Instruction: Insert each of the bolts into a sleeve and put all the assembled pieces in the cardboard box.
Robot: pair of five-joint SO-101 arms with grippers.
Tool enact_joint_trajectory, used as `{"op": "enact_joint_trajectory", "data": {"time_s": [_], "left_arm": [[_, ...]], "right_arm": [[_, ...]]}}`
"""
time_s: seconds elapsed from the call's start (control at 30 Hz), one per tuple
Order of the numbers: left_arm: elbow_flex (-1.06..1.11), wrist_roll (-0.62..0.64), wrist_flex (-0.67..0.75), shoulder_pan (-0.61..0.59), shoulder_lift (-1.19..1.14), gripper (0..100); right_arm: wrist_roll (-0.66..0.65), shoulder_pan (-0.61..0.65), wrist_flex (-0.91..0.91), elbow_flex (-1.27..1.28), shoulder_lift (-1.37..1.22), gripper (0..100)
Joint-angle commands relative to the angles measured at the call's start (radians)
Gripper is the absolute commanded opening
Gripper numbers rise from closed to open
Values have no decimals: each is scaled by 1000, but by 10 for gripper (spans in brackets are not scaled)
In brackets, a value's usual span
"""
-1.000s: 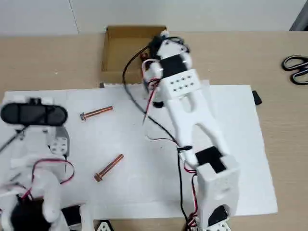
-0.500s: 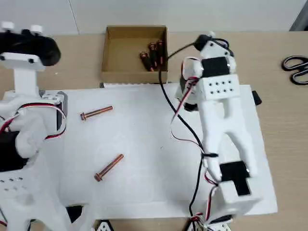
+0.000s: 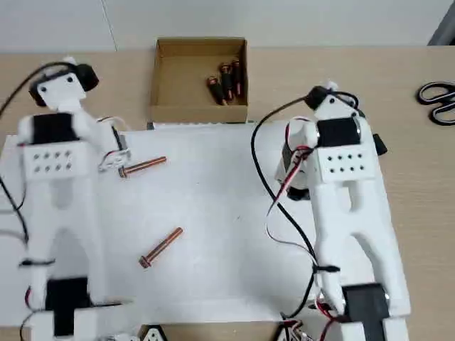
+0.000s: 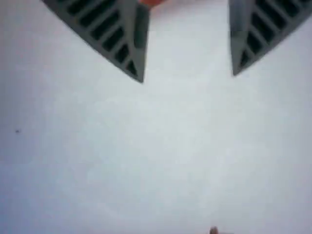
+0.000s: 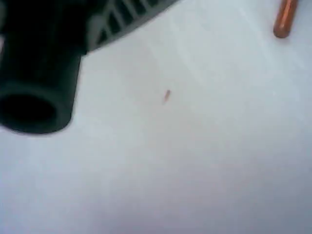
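Bolts (image 3: pixel 144 166) slanting on sheet (image 3: pixel 227 213), heads lower-left; left pincer (image 4: pixel 187 78) agape, empty; right pincer (image 3: pixel 295 181) unclear.

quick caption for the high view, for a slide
Two arms above a white sheet with two loose bolts; three pieces lie in the cardboard box.

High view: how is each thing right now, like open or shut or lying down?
cardboard box, open, holding assembled pieces
assembled pieces, lying inside the box
upper bolt, lying loose on the white sheet, no sleeve
lower bolt, lying loose, no sleeve
left gripper, open
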State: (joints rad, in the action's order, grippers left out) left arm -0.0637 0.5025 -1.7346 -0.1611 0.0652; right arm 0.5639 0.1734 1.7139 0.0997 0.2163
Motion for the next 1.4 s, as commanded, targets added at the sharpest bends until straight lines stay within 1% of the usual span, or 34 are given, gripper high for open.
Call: {"op": "enact_joint_trajectory", "data": {"time_s": [0.0,0.17,0.2,0.23,0.33,0.37,0.4,0.47,0.53,0.73,0.87,1.0,1.13,1.3,1.37], "left_arm": [[-10,103,-17,25,-63,108],[-15,114,2,110,-89,105],[-15,153,20,121,-89,94],[-15,227,35,129,-89,75],[-10,519,83,135,-91,5],[-10,598,103,132,-91,6],[-10,661,132,130,-91,10],[-10,729,187,130,-91,11],[-8,758,238,130,-91,11],[22,786,350,133,-120,11],[41,891,354,130,-193,11],[35,971,364,130,-253,10],[39,977,407,133,-301,13],[39,976,463,133,-365,15],[39,976,471,132,-388,23]], "right_arm": [[-6,-5,-13,38,101,2],[-8,-7,-13,91,170,2],[-20,-8,-13,100,177,2],[-38,-8,-15,106,183,2],[-54,-22,-51,132,193,2],[-54,-33,-64,137,193,2],[-54,-42,-76,138,193,2],[-55,-61,-94,141,191,2],[-55,-68,-107,141,191,2],[-55,-70,-120,141,186,2],[-55,-90,-127,141,185,2],[-58,-150,-127,141,185,2],[-133,-217,-127,140,185,2],[-199,-288,-128,133,193,2],[-207,-314,-127,115,193,2]]}}
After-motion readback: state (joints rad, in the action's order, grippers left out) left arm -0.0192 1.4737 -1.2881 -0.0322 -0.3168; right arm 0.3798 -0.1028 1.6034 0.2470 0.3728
